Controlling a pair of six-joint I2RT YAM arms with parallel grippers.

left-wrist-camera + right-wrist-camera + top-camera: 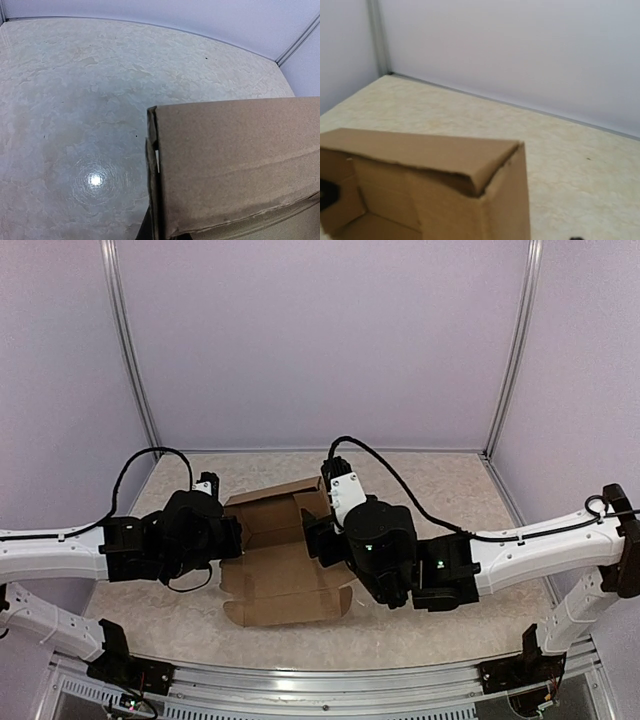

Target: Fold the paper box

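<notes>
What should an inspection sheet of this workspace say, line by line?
Surface: table, beige and marbled, with a light glare.
Job's things: box, brown, partly folded; walls up at the far end, near panel flat.
Clutter: nothing seen.
Grippers: left gripper shut, seemingly on the box's left wall; right gripper at the right wall, open.
Cables: black cables loop above both arms.
Surroundings: lilac walls, metal posts.
</notes>
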